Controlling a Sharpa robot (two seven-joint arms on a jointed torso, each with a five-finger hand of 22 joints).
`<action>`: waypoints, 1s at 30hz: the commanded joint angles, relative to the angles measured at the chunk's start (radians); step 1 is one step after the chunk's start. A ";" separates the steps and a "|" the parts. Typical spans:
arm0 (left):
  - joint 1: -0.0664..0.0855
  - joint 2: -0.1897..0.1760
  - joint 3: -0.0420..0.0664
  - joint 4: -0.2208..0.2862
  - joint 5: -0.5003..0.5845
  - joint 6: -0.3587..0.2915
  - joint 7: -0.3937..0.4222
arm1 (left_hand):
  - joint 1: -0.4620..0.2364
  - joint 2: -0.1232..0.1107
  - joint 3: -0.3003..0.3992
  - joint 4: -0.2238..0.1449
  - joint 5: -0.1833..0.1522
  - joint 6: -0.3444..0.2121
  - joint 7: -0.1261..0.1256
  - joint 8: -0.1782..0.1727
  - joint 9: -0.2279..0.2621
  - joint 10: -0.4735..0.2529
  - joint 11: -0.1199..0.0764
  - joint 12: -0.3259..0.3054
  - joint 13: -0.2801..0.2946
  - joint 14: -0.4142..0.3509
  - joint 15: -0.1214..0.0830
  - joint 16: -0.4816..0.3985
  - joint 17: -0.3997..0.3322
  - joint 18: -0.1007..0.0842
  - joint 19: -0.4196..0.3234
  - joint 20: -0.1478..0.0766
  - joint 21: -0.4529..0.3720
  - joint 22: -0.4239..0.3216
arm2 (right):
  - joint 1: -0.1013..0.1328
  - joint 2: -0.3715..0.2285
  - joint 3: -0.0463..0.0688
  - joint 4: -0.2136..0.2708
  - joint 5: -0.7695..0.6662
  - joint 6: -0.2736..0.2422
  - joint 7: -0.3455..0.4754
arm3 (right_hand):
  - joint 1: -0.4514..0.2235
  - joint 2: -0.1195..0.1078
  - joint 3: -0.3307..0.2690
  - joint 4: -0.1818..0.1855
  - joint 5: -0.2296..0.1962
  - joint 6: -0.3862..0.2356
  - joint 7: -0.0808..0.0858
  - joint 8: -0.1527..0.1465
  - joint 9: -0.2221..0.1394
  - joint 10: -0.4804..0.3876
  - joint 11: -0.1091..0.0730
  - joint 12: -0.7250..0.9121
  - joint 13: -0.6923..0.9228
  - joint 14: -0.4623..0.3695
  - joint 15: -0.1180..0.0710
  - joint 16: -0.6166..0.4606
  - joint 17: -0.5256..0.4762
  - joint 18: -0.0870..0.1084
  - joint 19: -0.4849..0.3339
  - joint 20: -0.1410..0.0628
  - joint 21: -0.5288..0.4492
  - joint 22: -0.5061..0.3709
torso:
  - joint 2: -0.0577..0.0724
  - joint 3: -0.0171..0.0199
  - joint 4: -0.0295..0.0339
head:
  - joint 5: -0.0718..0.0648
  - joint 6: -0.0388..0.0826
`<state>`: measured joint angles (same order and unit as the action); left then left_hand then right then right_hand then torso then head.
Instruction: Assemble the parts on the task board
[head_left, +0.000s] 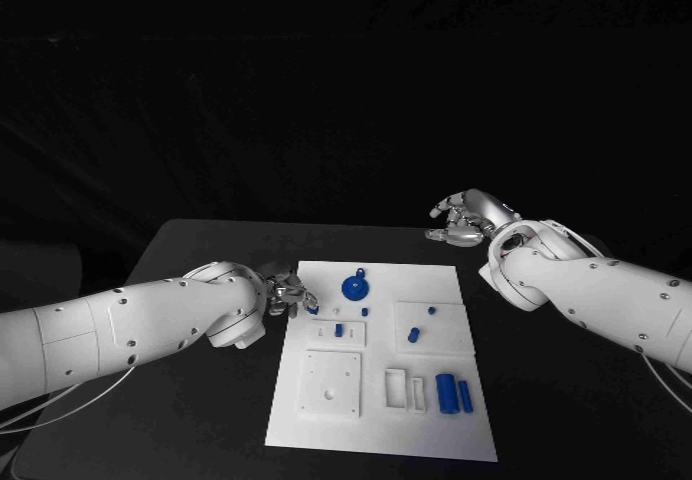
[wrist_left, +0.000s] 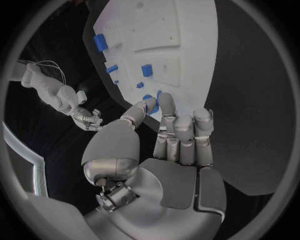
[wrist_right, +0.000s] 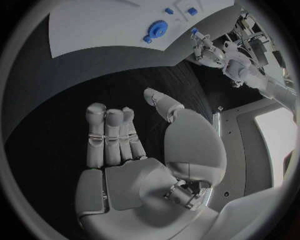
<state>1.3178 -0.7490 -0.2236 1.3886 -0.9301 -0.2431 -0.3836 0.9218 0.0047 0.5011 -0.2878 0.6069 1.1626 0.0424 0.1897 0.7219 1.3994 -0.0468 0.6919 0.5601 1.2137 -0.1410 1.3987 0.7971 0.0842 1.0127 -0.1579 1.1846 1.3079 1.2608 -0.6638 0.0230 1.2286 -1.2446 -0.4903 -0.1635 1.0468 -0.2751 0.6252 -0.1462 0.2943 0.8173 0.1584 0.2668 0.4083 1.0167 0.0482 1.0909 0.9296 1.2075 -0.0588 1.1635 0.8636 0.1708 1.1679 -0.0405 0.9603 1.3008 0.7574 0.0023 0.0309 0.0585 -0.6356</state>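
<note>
White, the task board (head_left: 378, 430) lies in the middle of the black table (head_left: 202, 240), with small blue parts on it: a round disc (head_left: 355, 289) near its far edge and two cylinders (head_left: 454, 392) near its right edge. The left hand (head_left: 289, 297) sits at the board's left edge, thumb and a finger pinching a small blue part (wrist_left: 147, 98). The right hand (head_left: 467, 220) hovers beyond the far right corner, fingers apart, holding nothing.

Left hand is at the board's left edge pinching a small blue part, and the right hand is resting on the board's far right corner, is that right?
Not quite. The right hand is off the board, over the black table beyond its far right corner, holding nothing, as the head view shows. The left hand is indeed at the board's left edge, fingertips on a small blue part.
</note>
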 joint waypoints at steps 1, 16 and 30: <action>0.000 -0.003 -0.014 0.022 -0.034 -0.074 -0.008 | 0.010 -0.003 0.004 -0.001 0.008 0.055 -0.026 0.078 0.063 0.039 -0.043 0.005 0.003 0.062 -0.056 0.005 0.002 0.032 0.010 -0.107 0.007 0.008 | 0.000 -0.001 0.000 0.002 -0.002 0.011 0.005 | -0.004 0.000 -0.005 -0.002 0.007 0.000 0.005 0.001 0.001 -0.003 0.000 0.006 -0.002 0.005 -0.003 0.007 -0.001 0.091 0.007 0.000 -0.004 0.002 | 0.001 -0.0003 -0.0005 | 0.002 -0.001; -0.023 0.004 -0.018 0.051 -0.041 -0.064 -0.012 | 0.005 -0.006 0.001 0.001 0.015 0.065 -0.029 0.082 0.064 0.041 -0.046 0.021 0.012 0.067 -0.058 0.012 0.004 0.032 0.015 -0.108 0.009 0.007 | 0.000 -0.004 0.000 0.005 -0.002 0.011 0.005 | -0.003 0.000 -0.005 -0.003 0.008 0.000 0.005 0.001 0.001 -0.004 0.000 0.006 -0.003 0.005 -0.003 0.007 -0.002 0.091 0.007 -0.001 -0.004 0.002 | 0.002 0.0002 -0.0019 | 0.003 -0.007; -0.044 0.016 -0.018 0.031 -0.090 -0.038 -0.023 | 0.001 -0.006 0.000 0.002 0.011 0.068 -0.030 0.083 0.064 0.041 -0.047 0.027 0.016 0.068 -0.059 0.015 0.006 0.032 0.015 -0.108 0.010 0.007 | 0.000 -0.003 0.000 0.004 -0.002 0.011 0.005 | -0.003 0.001 -0.005 -0.003 0.008 -0.001 0.005 0.001 0.001 -0.004 0.000 0.007 -0.004 0.004 -0.003 0.007 -0.002 0.091 0.007 -0.001 -0.005 0.002 | 0.003 -0.0007 -0.0020 | 0.001 -0.013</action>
<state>1.2743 -0.7357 -0.2421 1.4207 -1.0008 -0.2940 -0.4044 0.9124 -0.0050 0.4973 -0.2905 0.6185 1.1789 0.0440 0.1897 0.7218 1.4093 -0.0568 0.7155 0.5748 1.2319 -0.1401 1.4096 0.8018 0.0737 1.0249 -0.1656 1.1887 1.3075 1.2607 -0.6669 0.0231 1.2311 -1.2437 -0.4895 -0.1641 1.0468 -0.2751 0.6252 -0.1462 0.2983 0.8172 0.1550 0.2668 0.4080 1.0167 0.0482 1.0909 0.9267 1.2093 -0.0606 1.1677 0.8627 0.1708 1.1665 -0.0391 0.9603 1.3016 0.7601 0.0024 0.0286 0.0601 -0.6475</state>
